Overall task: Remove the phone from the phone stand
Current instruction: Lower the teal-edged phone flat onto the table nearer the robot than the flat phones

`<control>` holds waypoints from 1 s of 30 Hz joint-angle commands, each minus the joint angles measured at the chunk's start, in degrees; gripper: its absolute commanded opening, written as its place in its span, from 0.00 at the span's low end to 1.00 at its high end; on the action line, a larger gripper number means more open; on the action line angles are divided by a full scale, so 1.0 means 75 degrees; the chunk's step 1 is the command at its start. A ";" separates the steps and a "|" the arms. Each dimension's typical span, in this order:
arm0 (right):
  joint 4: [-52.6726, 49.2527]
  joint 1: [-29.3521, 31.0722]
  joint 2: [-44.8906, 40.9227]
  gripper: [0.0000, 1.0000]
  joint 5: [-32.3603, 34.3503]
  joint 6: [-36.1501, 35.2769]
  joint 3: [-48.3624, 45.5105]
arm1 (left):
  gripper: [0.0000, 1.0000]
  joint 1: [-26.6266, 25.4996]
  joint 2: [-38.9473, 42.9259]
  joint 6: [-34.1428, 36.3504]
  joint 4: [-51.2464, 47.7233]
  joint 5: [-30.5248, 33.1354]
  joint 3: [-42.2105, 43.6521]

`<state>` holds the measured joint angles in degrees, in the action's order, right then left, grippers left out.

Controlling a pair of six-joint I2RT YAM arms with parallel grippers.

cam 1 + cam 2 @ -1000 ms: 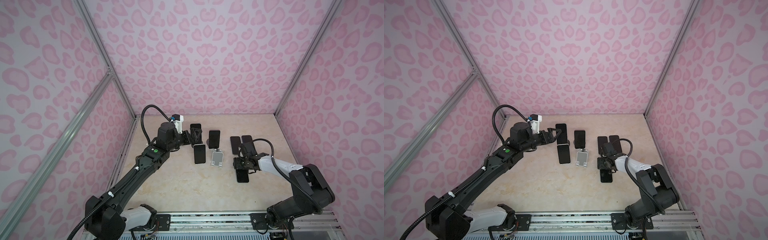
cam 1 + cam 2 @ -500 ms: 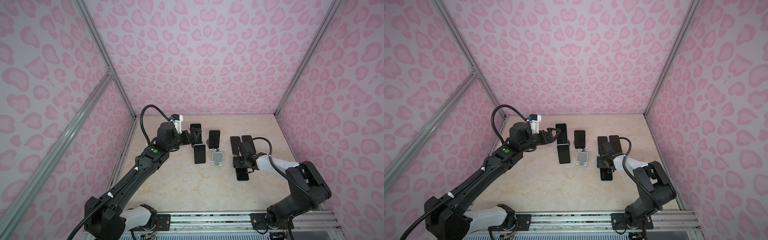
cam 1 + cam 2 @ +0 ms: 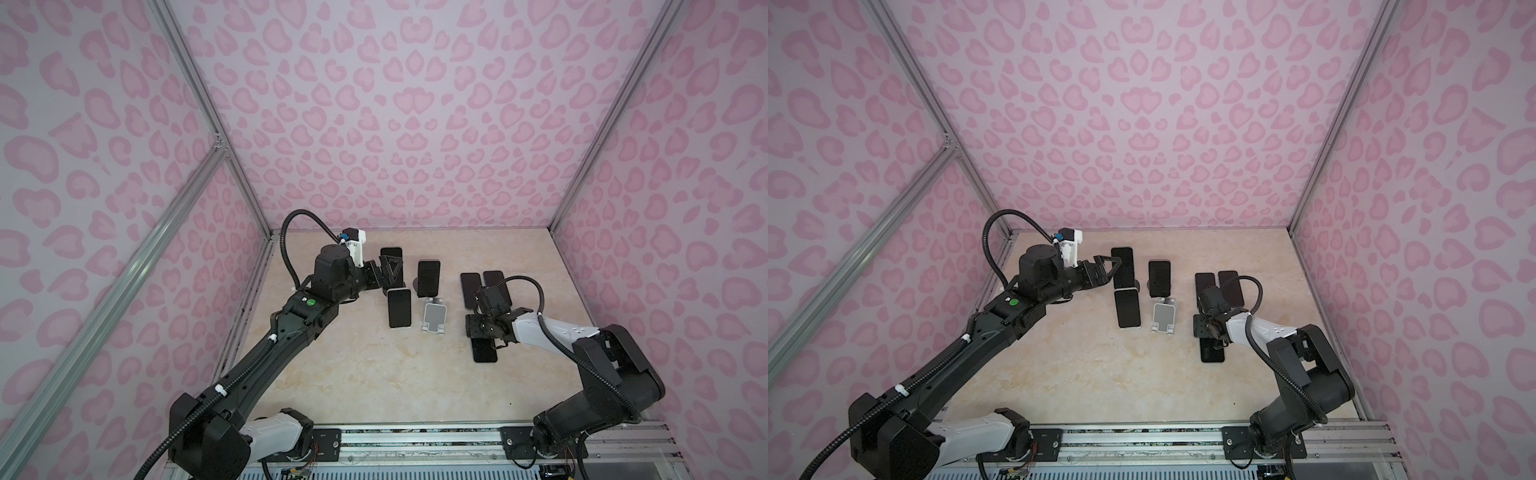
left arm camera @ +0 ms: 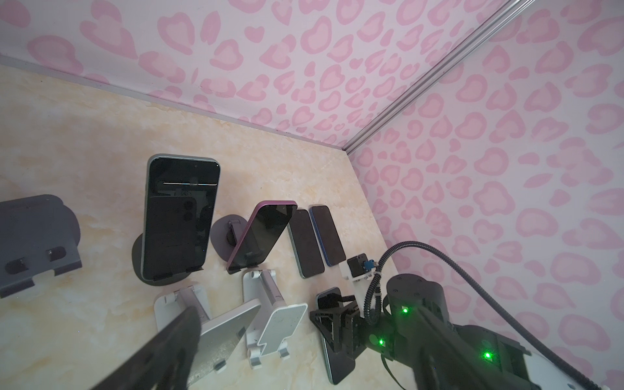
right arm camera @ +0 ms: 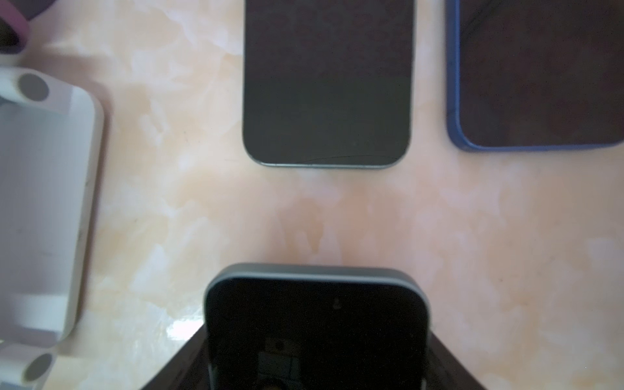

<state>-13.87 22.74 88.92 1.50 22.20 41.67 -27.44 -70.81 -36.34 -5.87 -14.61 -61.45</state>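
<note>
Letting go too soon is the main risk. The right gripper point(image 3: 485, 337) has its fingers clamped on the long edges of the held phone point(image 3: 484, 353), low over the table point(image 3: 374, 374). The top views do not settle whether the phone's underside already rests flat. If one end is raised when the fingers part, the phone would probably drop and slap the surface. A retreat with the fingers not fully parted could drag the phone along. It could then slide into the grey-edged flat phone point(image 5: 327, 84) just ahead or the blue-edged flat phone point(image 5: 540, 67) beside that one. The empty white stand point(image 3: 434, 316) is close on the inner side, and a wide swing of the arm might tip it.

The left gripper point(image 3: 1109, 268) hovers with its fingers wide apart, right beside the back phone point(image 4: 179, 219), which leans on a dark round stand point(image 4: 138, 256). A careless nudge there could likely push that phone off its ledge.

The held phone is a slim dark slab with a glossy black screen, a pale grey rim and rounded corners. It is off any stand, near the front of the table on the right. It sits between the empty white stand and the right wall, apart from both flat phones.
</note>
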 commanded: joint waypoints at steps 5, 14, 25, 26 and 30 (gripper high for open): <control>-0.1240 0.0017 -0.0063 0.72 -0.0223 0.0296 -0.0117 | 0.98 0.0003 0.0050 0.0053 0.0269 -0.0025 0.0011; -0.1441 0.0102 0.0207 0.75 -0.0233 0.0573 -0.0004 | 0.98 0.0003 0.0350 0.0112 0.0266 0.0234 0.0070; -0.2031 0.0535 0.0381 0.77 0.0112 0.0936 0.0174 | 0.98 0.0003 0.0651 0.0078 0.0302 0.0530 0.0179; -0.2070 0.0586 0.0399 0.77 0.0189 0.0963 0.0196 | 0.98 0.0001 0.0666 0.0075 0.0312 0.0519 0.0187; -0.2174 0.0702 0.0511 0.78 0.0370 0.1040 0.0290 | 0.98 0.0003 0.0687 0.0036 0.0319 0.0565 0.0213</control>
<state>-20.73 27.46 91.24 5.50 29.76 44.53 -27.44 -66.17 -35.97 -5.67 -10.90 -60.12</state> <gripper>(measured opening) 0.783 0.980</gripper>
